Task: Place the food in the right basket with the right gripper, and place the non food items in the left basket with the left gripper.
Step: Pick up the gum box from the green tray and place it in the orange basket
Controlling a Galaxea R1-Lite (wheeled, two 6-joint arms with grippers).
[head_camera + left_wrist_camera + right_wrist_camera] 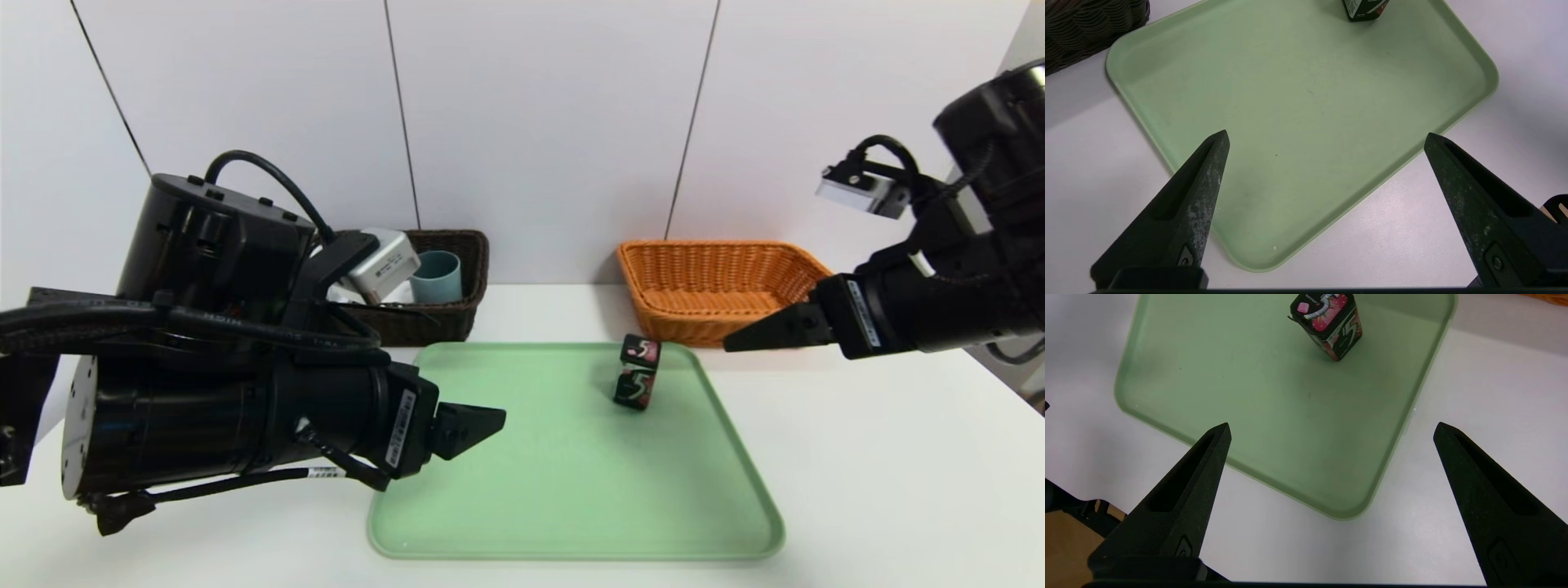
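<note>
A small black gum box [638,372] with red and pink print stands upright on the green tray [571,490], near its far right corner; it also shows in the right wrist view [1329,324] and partly in the left wrist view [1364,9]. My left gripper [482,425] hovers open over the tray's left edge, nothing between its fingers [1204,179]. My right gripper [747,336] hangs open in front of the orange right basket [718,286], to the right of the box, empty. The dark brown left basket [441,314] holds a teal cup [437,276].
The tray [1306,102] lies on a white table [882,457] against a white panelled wall. Both baskets stand along the back edge. My left arm's bulk covers the table's left side and part of the brown basket [1090,28].
</note>
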